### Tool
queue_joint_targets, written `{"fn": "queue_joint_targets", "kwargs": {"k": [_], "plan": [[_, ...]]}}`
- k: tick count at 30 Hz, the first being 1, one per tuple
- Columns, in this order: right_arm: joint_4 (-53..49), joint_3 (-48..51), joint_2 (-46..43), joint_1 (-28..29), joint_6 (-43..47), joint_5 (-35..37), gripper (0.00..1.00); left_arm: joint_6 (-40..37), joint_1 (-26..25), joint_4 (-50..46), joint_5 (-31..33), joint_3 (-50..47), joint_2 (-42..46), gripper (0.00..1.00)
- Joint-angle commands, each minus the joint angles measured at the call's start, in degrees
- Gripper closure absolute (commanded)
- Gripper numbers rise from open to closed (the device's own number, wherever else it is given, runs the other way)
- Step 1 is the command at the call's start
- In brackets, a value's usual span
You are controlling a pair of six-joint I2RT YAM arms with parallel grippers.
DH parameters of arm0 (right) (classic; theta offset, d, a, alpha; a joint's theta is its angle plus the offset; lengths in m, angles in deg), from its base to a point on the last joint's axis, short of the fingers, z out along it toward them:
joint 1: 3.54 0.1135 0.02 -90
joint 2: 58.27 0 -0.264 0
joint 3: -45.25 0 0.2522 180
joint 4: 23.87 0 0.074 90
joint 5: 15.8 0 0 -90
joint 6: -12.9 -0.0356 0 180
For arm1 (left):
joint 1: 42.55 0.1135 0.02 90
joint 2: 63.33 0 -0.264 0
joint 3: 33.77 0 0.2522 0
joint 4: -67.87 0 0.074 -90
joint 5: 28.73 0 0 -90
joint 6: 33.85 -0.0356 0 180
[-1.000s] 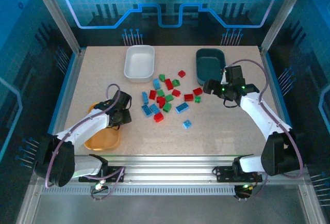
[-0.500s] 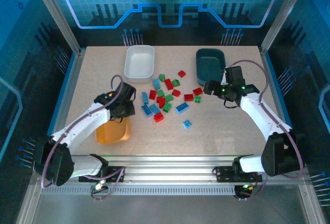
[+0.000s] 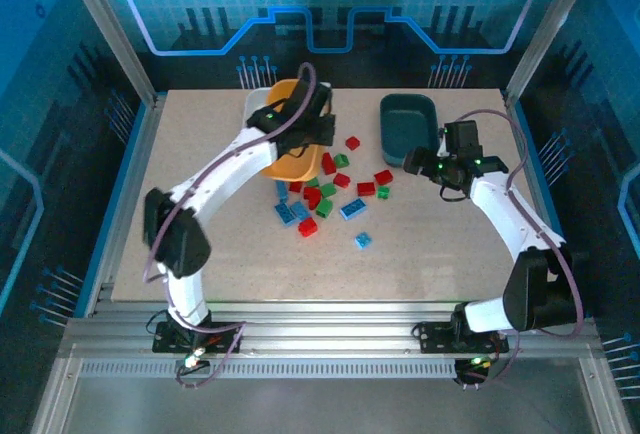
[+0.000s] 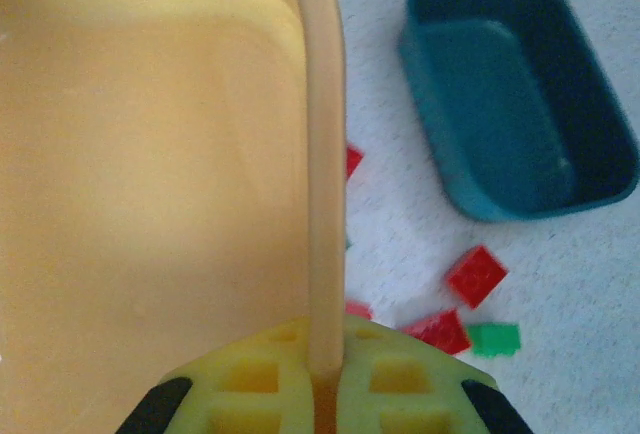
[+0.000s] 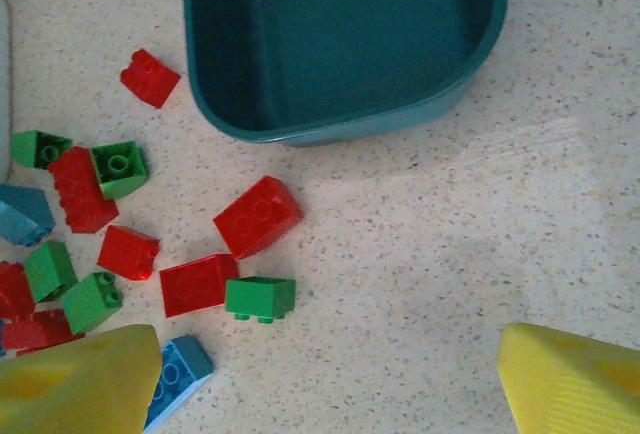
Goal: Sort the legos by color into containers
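Observation:
My left gripper is shut on the rim of the orange-yellow container and holds it tilted above the table, overlapping the white container. In the left wrist view the rim runs straight between the pressed yellow fingers. Red, green and light blue legos lie scattered mid-table. The dark teal container stands at the back right, holding nothing. My right gripper hovers open just in front of it, near a green lego and red legos, with bare table between its fingers.
One light blue lego lies apart, nearer the front. The table's left side and its front strip are bare. Metal frame posts stand at the back corners.
The left arm has swung the orange-yellow container from the near left of the table up and over to the back middle, by the white container. The right gripper has barely moved.

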Motion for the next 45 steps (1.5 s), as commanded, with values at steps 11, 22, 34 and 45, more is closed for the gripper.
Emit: {"fn": "queue_joint_targets", "kwargs": {"k": [11,22,34,45], "plan": [[0.87,-1.81,1.44,-7.21,0.19,-0.82,0.11,-8.38,-1.72,13.59,-6.24,23.43,-18.80,1.00],[3.04,-2.69,5.49,-7.49,-0.07,-0.59,0.11,-11.93,-1.71,22.44,-3.78,26.83,-25.45,1.00],[6.57,-3.13,10.14,-7.56,-1.13,-2.61,0.11,-15.39,-1.34,28.41,3.60,37.84,-38.46,1.00],[8.01,-2.43,8.86,-7.55,0.04,-7.52,0.12,-14.21,-0.17,32.17,7.62,41.82,-45.58,1.00]]}}
